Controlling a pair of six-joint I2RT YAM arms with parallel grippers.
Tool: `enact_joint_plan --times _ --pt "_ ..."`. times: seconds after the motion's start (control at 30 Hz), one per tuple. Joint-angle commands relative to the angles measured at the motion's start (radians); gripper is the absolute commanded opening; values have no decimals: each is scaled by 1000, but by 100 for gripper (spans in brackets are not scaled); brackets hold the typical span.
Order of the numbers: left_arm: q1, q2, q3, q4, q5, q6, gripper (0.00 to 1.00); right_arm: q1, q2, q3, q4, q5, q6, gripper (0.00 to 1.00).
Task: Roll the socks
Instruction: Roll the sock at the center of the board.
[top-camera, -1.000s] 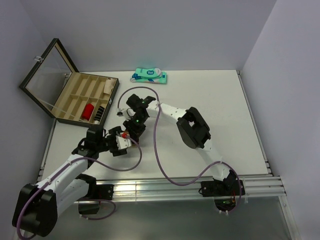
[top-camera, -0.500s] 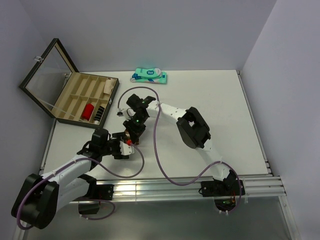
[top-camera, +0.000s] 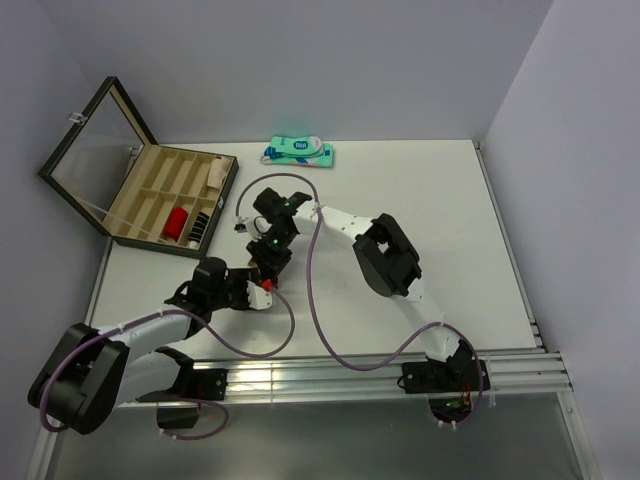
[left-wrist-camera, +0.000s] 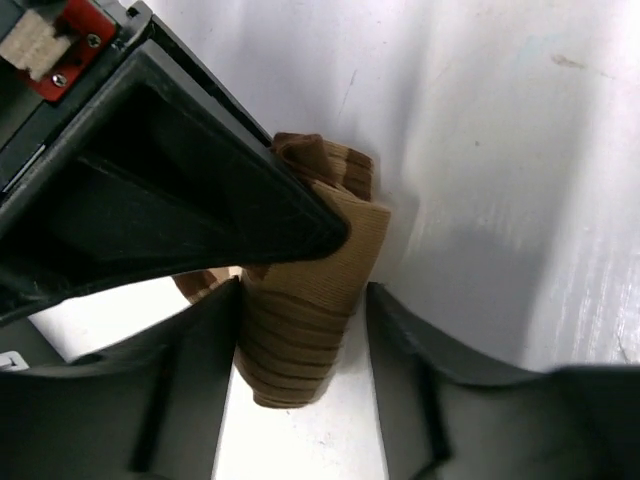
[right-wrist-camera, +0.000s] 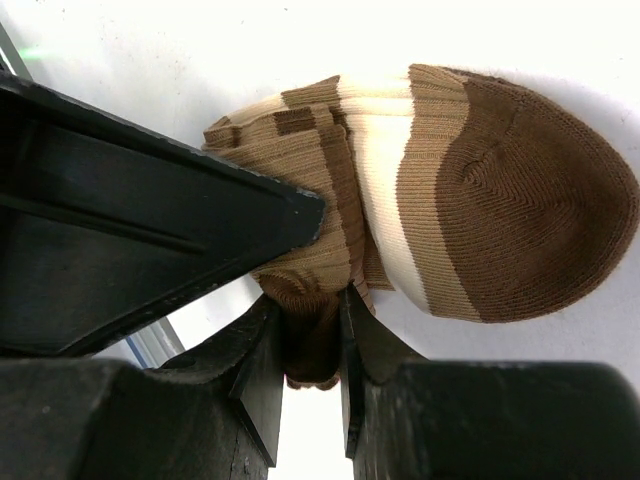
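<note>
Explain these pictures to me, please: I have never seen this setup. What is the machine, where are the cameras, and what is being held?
This is a pair of robot arms bolted at the near edge of a white table, each ending in a two-finger gripper. The wide picture looks down from above and behind them. The two close-ups come from wrist cameras, each with its own gripper at the bottom edge. In view are an open wooden box with compartments at the far left, a teal-and-white package at the far edge, and a brown sock with tan bands. The right gripper pinches a bunched fold of that sock. The left gripper straddles the bunch, jaws apart, not clamped. The large black wedge in each close-up is the other gripper.
</note>
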Motion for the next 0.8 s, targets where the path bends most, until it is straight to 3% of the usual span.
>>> enact_joint_plan --times 0.0,0.13,0.17,0.33,0.37,0.53,0.77 --pt "-13 31 43 -9 -20 1 54 -5 47 -14 -51 45 -20 0" --pt "-31 37 47 -59 -26 15 38 -4 48 -14 -54 50 -21 1" --pt "-34 40 54 -90 -26 13 30 -4 45 -17 -48 56 -18 2" --pt "-42 98 153 -237 16 -40 1 -7 -31 -118 55 105 53 28" --pt "-41 108 167 -248 26 -59 0 -13 -56 -152 129 134 76 35" --pt "-39 129 236 -363 99 -111 0 -76 -298 -441 391 203 219 47" --pt "-36 164 316 -470 193 -151 0 -116 -527 -695 601 346 356 50"
